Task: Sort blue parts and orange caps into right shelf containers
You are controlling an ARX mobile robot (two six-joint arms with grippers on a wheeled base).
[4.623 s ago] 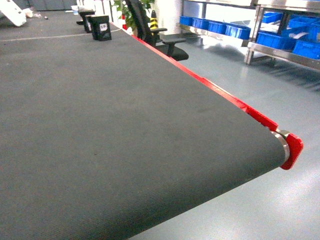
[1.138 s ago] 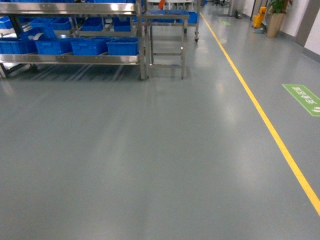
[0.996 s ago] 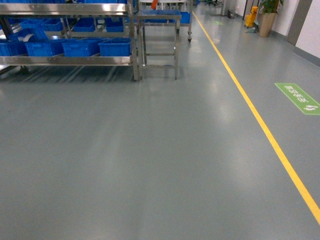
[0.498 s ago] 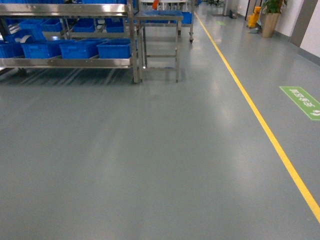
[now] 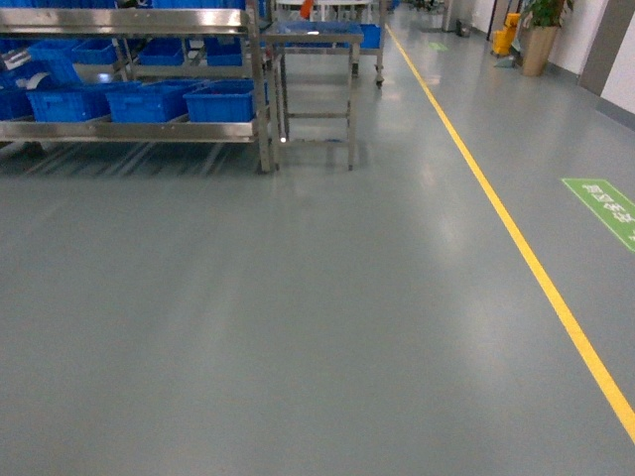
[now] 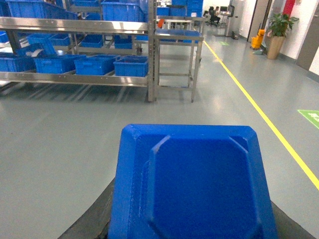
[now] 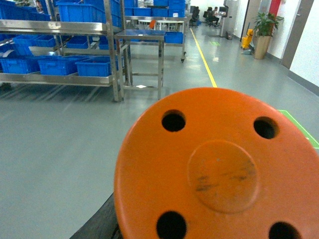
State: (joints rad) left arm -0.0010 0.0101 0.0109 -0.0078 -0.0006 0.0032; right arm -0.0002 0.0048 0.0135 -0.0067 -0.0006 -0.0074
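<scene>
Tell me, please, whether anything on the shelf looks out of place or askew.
One crate at the shelf's left end sits tilted instead of flat like its neighbours, with something white lying against it. The rest of the crates stand in an even row.

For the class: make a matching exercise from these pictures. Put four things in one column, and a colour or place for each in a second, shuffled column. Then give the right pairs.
Things:
1. cap
2. blue part
3. floor line
4. crates

Descriptions:
A. yellow
B. on the steel shelf
C. fills the left wrist view
D. orange, with round holes

Pairs: 1-D, 2-C, 3-A, 4-B
</scene>
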